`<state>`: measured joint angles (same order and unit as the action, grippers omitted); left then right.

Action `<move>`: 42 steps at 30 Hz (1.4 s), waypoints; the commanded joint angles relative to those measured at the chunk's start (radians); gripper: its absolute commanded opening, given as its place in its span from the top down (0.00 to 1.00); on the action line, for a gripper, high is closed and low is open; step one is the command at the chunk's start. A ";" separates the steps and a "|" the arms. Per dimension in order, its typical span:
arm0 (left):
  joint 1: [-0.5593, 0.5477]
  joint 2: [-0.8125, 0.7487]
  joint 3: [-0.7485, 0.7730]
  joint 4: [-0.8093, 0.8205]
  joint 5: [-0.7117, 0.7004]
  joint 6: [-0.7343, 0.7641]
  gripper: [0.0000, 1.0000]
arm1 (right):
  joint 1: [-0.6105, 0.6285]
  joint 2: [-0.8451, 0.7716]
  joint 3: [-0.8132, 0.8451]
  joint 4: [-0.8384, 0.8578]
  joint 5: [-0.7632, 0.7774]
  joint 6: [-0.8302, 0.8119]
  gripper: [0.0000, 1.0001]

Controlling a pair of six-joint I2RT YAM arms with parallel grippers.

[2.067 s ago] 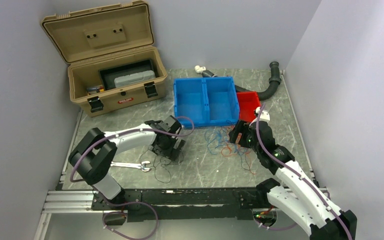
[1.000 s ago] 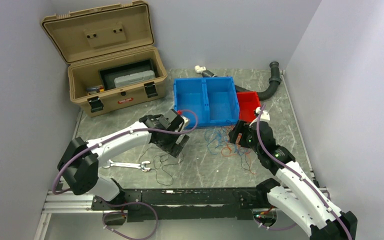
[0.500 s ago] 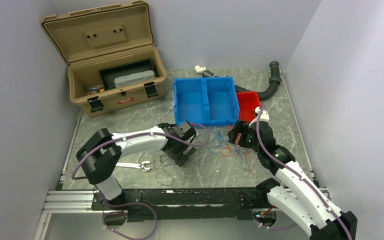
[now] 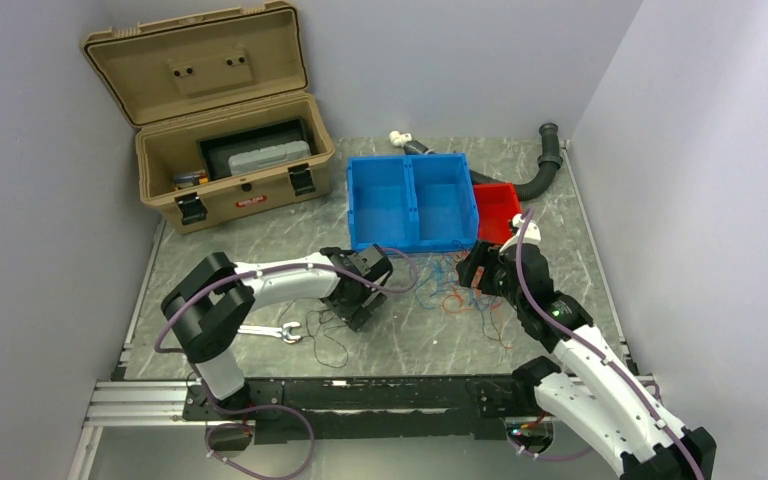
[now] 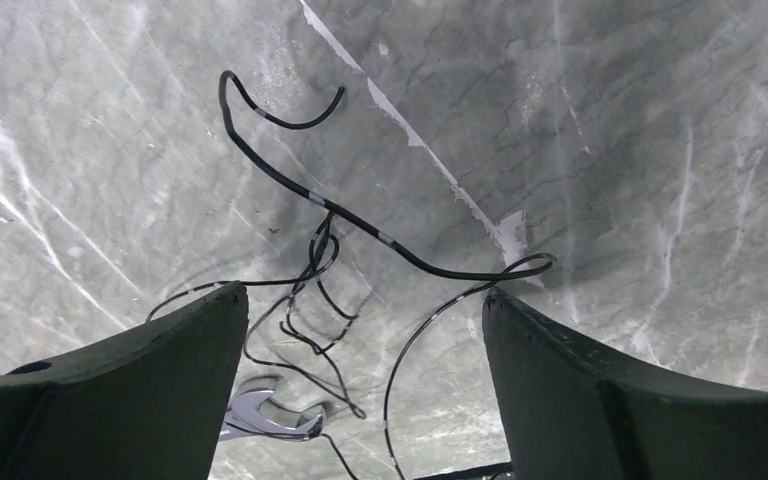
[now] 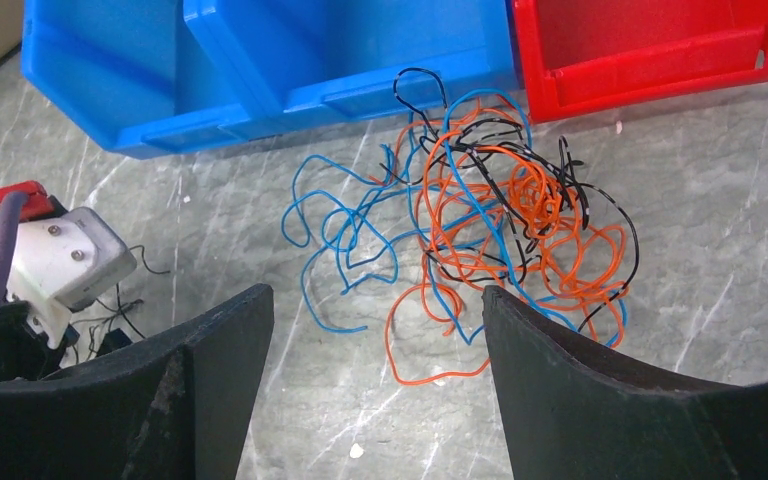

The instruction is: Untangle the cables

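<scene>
A tangle of thin blue, orange and black cables point(image 6: 480, 220) lies on the table in front of the blue and red bins; it also shows in the top view point(image 4: 445, 285). Loose black cables point(image 5: 330, 260) lie apart to the left, by the wrench point(image 4: 325, 335). My left gripper point(image 5: 360, 300) is open and empty, jaws wide above the black strands; it also shows in the top view point(image 4: 360, 310). My right gripper point(image 6: 375, 300) is open and empty, hovering over the coloured tangle.
A blue two-compartment bin point(image 4: 412, 200) and a red bin point(image 4: 495, 210) stand behind the tangle. An open tan case point(image 4: 225, 150) is at the back left. A silver wrench point(image 4: 260, 330) lies at the front left. A black corrugated hose point(image 4: 545, 165) curves at the back right.
My left arm turned a little but stayed over the black strands. The right arm has barely moved.
</scene>
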<state>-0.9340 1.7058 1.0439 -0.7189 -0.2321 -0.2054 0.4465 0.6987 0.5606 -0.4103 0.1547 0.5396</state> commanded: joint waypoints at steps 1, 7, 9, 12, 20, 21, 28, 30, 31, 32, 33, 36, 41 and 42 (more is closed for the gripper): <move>0.040 0.049 -0.049 0.045 0.054 -0.010 0.21 | 0.002 -0.017 0.012 0.004 0.012 -0.017 0.22; 0.103 0.030 -0.094 0.104 0.208 -0.009 0.77 | 0.002 -0.026 0.007 0.001 0.015 -0.017 0.22; 0.124 0.025 -0.097 0.108 0.257 -0.011 0.99 | 0.001 -0.028 0.009 -0.003 0.017 -0.017 0.22; 0.130 0.005 -0.089 0.103 0.275 -0.023 1.00 | 0.001 -0.033 0.013 -0.010 0.026 -0.021 0.22; 0.129 -0.209 0.031 0.030 0.295 -0.049 1.00 | 0.002 -0.036 0.014 -0.012 0.028 -0.021 0.22; 0.130 -0.229 0.062 0.012 0.297 -0.049 1.00 | 0.001 -0.035 0.013 -0.009 0.027 -0.021 0.22; 0.129 -0.236 0.293 -0.084 0.367 -0.037 1.00 | 0.000 -0.029 0.025 -0.002 0.023 -0.021 0.22; 0.129 -0.228 0.353 -0.105 0.367 -0.033 1.00 | 0.001 -0.031 0.030 -0.006 0.026 -0.024 0.22; 0.129 -0.223 0.383 -0.117 0.363 -0.029 1.00 | 0.001 -0.033 0.032 -0.008 0.028 -0.025 0.22; 0.129 -0.218 0.407 -0.127 0.357 -0.026 1.00 | 0.000 -0.035 0.034 -0.011 0.031 -0.026 0.22; 0.130 -0.212 0.425 -0.132 0.347 -0.024 1.00 | 0.001 -0.036 0.037 -0.014 0.034 -0.029 0.22; 0.130 -0.177 0.461 -0.166 0.293 -0.030 1.00 | 0.000 -0.043 0.039 -0.018 0.039 -0.033 0.22; 0.129 -0.128 0.394 -0.182 0.190 -0.054 1.00 | -0.001 -0.051 0.029 -0.018 0.040 -0.033 0.22; 0.129 -0.130 0.357 -0.162 0.180 -0.061 0.98 | 0.000 -0.052 0.026 -0.017 0.040 -0.032 0.22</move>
<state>-0.8066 1.5513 1.4860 -0.8635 0.0372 -0.2497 0.4465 0.6651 0.5610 -0.4210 0.1780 0.5228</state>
